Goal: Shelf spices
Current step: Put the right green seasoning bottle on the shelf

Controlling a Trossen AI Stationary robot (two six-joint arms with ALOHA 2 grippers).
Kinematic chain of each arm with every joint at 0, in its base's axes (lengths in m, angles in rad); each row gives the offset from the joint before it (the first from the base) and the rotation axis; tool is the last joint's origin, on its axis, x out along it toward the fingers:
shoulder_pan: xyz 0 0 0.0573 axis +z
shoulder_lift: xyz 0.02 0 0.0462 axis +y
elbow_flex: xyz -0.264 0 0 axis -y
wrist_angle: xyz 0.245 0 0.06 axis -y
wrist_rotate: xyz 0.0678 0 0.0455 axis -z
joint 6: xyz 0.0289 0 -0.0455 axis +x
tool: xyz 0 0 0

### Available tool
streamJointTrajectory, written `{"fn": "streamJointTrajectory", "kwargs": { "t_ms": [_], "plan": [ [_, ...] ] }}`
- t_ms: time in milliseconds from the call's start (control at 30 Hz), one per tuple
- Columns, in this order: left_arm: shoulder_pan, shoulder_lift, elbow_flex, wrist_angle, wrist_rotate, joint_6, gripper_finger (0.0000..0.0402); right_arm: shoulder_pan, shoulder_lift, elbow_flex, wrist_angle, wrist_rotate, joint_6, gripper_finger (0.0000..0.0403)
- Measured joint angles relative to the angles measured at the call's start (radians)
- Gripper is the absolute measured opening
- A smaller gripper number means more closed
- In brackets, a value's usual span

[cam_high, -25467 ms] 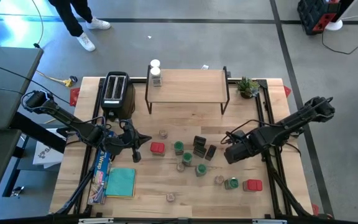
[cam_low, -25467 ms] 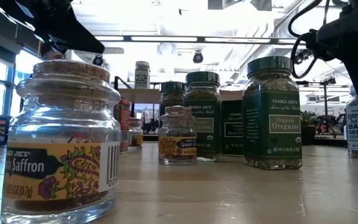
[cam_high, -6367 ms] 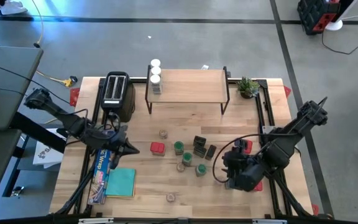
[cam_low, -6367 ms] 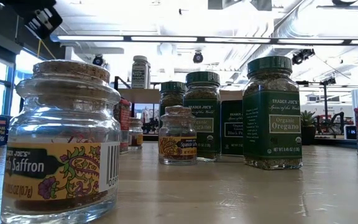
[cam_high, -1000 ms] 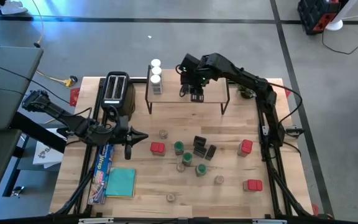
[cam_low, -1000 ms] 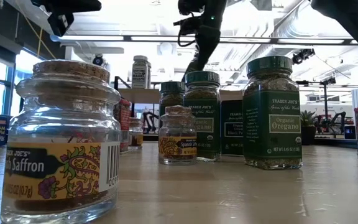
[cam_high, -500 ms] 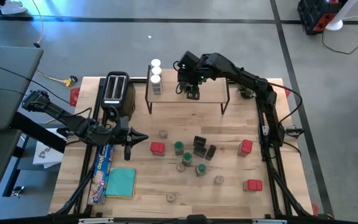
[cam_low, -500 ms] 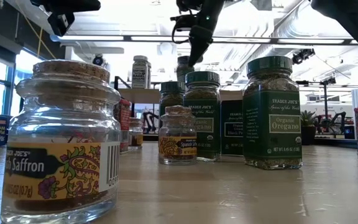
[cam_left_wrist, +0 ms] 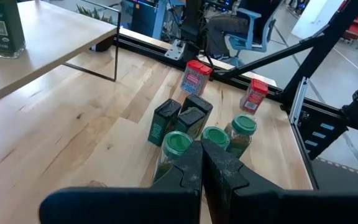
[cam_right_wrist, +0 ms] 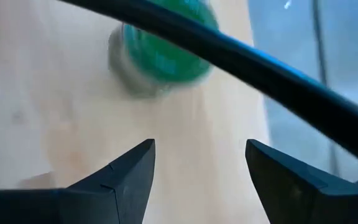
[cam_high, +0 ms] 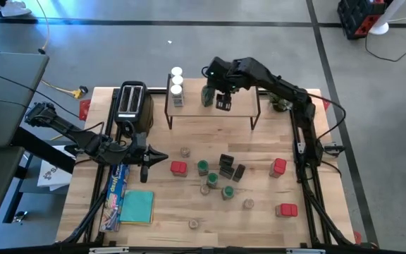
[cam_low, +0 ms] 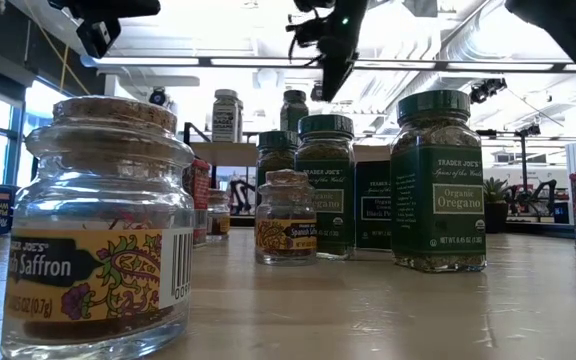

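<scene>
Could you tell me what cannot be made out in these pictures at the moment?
- Green-lidded jar on the shelf: label unseen, right wrist view, blurred and crossed by a cable.
- Black boxes: mostly hidden in the low view behind green-lidded jars.
- Left hand: its arm covers nearer spices, left wrist view.

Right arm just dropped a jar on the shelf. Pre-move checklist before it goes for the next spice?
1. Right gripper open, jar released: ok.
2. Green-lidded jar upright on shelf: ok.
3. Gripper clear of that jar: ok, apart in the right wrist view.
4. Left gripper shut, parked over the table's left, out of the way: ok.
5. Three white-lidded jars at the shelf's left end undisturbed: ok.
6. Spices left on table: not ok, many remain.
</scene>
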Motion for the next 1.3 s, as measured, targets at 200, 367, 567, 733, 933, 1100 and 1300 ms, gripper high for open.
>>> {"fn": "streamJointTrajectory", "kwargs": {
  "t_ms": [200, 367, 567, 733, 933, 1100, 1300],
  "plan": [
    [-0.02, 0.0, 0.0, -0.004, -0.001, 0.016, 0.0001, 0.031, -0.143, -0.176, 0.107, -0.19, 0.037, 0.0224],
    [-0.057, 0.0, 0.0, -0.004, -0.015, 0.051, 0.0001, 0.074, -0.326, -0.526, 0.37, -0.234, 0.118, 0.0179],
    [-0.079, 0.0, 0.0, -0.004, -0.046, 0.08, 0.0001, 0.085, -0.467, -0.946, 0.882, -0.271, 0.241, 0.0125],
    [-0.081, 0.0, 0.0, -0.003, -0.081, 0.088, 0.0001, 0.054, -0.451, -1.091, 1.163, -0.322, 0.287, 0.0095],
    [-0.081, 0.0, 0.0, -0.003, -0.091, 0.088, 0.0001, 0.014, -0.422, -1.109, 1.248, -0.271, 0.287, 0.0082],
    [-0.081, 0.0, 0.0, -0.003, -0.091, 0.087, 0.0001, -0.023, -0.425, -1.108, 1.258, -0.203, 0.312, 0.0082],
    [-0.081, 0.0, 0.0, -0.003, -0.09, 0.078, 0.0001, -0.052, -0.428, -1.108, 1.259, -0.067, 0.362, 0.0082]
  ]
}}
